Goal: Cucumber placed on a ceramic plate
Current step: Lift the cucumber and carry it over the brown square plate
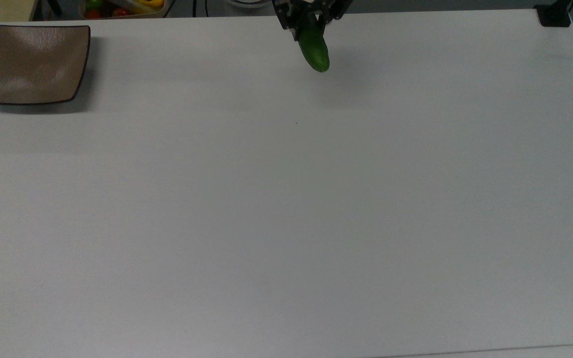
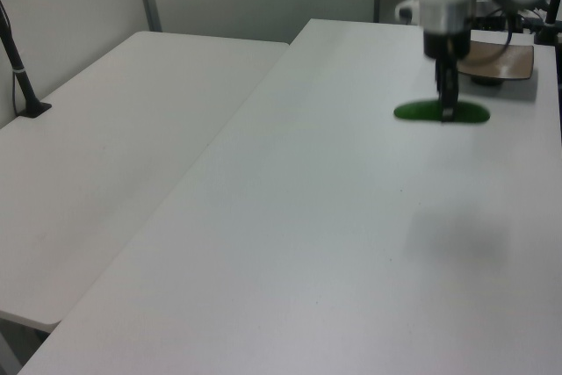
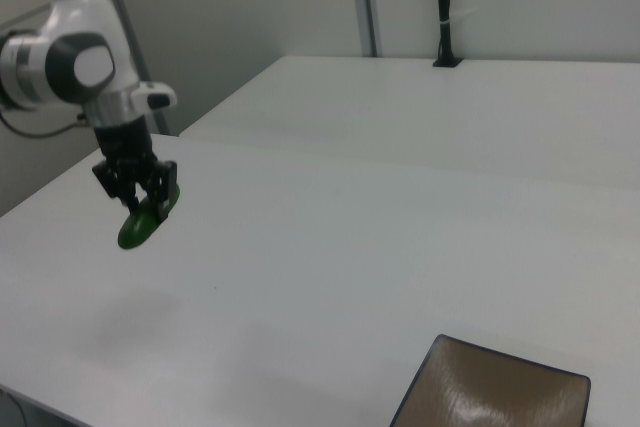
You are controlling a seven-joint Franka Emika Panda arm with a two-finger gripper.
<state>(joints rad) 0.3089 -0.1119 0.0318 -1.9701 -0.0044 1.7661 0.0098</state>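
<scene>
My gripper [image 1: 308, 24] is shut on the dark green cucumber [image 1: 315, 48] and holds it level, high above the white table. In the left view the gripper [image 2: 447, 113] grips the cucumber [image 2: 421, 111] near its middle. In the right view the gripper [image 3: 142, 203] hangs with the cucumber [image 3: 136, 227] well above a faint shadow on the table. The square taupe-brown ceramic plate [image 1: 33, 63] sits bare at the top view's far left corner, far from the cucumber. The same plate [image 2: 502, 61] lies behind the arm in the left view, and the plate [image 3: 492, 395] is at the right view's bottom right.
A bin of colourful vegetables [image 1: 122, 7] stands beyond the table's far edge, near the plate. A black post base [image 1: 554, 15] sits at the top view's far right corner. A second white table [image 2: 97, 155] adjoins in the left view.
</scene>
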